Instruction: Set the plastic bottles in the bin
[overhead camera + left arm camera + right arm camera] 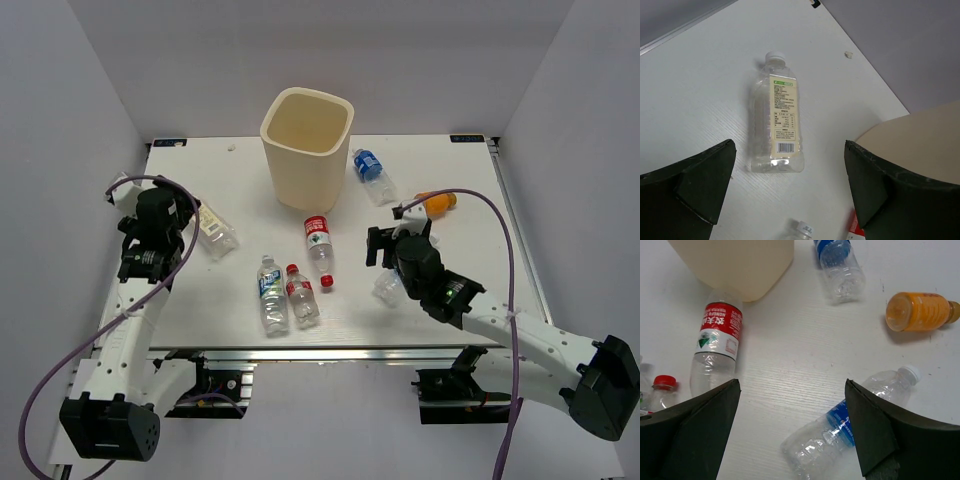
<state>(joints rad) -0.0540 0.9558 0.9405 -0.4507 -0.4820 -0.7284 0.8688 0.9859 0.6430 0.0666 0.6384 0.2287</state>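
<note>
White desk (230, 180) carries a tall cream plastic bin (306, 150) at its far middle, with small plastic bottles (272, 290) lying around it, none inside. We see our left pincer (789, 167) gaping over a clear cream-labelled bottle (775, 120), and our right pincer (792, 395) likewise spread near a crushed blue-labelled bottle (840, 430).

bin (305, 182) mouth open from above, red-label bottle (318, 243) at its base

Cream bin (305, 170); orange bottle (917, 311); red-labelled bottle (717, 347) (clear body); blue-labelled bottle (840, 426); white table (220, 300).
</note>
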